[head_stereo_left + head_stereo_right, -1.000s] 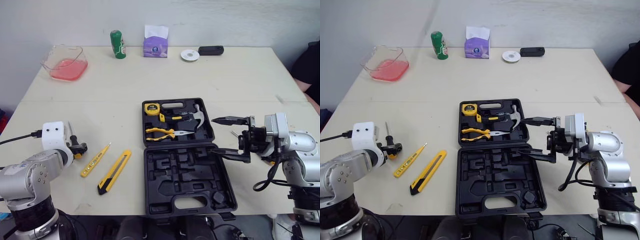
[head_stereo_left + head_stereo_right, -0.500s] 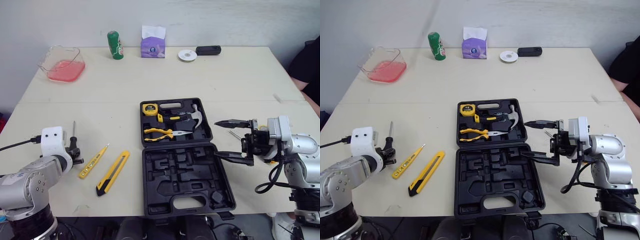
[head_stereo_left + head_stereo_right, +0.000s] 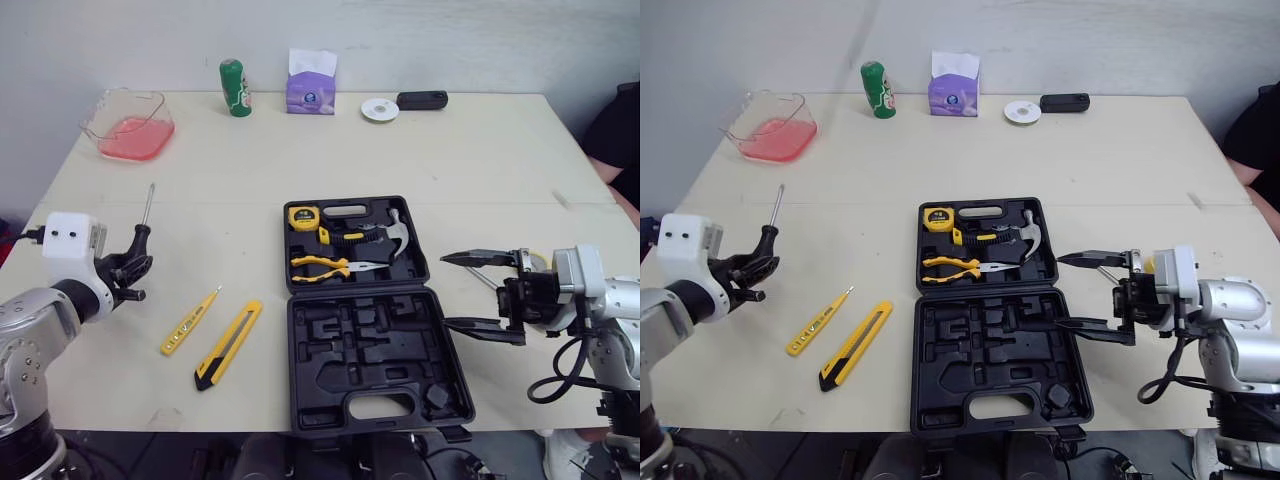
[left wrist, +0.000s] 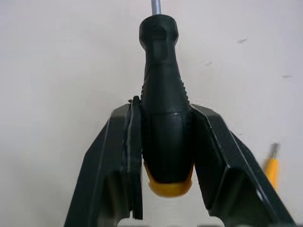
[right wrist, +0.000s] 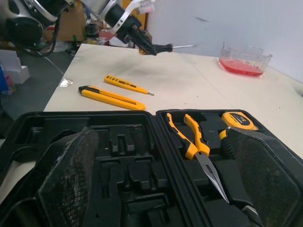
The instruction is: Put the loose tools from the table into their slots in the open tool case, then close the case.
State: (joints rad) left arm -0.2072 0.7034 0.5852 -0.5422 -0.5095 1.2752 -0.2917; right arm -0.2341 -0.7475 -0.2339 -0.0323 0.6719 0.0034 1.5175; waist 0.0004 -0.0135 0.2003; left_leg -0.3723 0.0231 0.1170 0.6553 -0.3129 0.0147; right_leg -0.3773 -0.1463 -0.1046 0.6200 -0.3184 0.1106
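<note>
The black tool case (image 3: 300, 395) lies open at the table's front centre. Its far half holds a tape measure (image 3: 303, 215), yellow pliers (image 3: 320, 266) and a hammer (image 3: 388, 232); the near half shows empty slots. My left gripper (image 3: 125, 275) is shut on a black-handled screwdriver (image 4: 163, 118), held above the table's left side with the shaft (image 3: 148, 200) pointing away. A yellow tester screwdriver (image 3: 190, 320) and a yellow utility knife (image 3: 229, 343) lie between it and the case. My right gripper (image 3: 483, 293) stands open just right of the case, holding nothing.
Along the far edge stand a clear bowl with pink liquid (image 3: 130, 125), a green bottle (image 3: 235, 88), a purple tissue box (image 3: 311, 82), a white disc (image 3: 380, 109) and a black device (image 3: 422, 100). A person's dark sleeve (image 3: 618, 135) shows at the right edge.
My left gripper shut on the screwdriver and lifted it off the table, moving it left and farther from me. The right gripper drew back a little to the right, still open.
</note>
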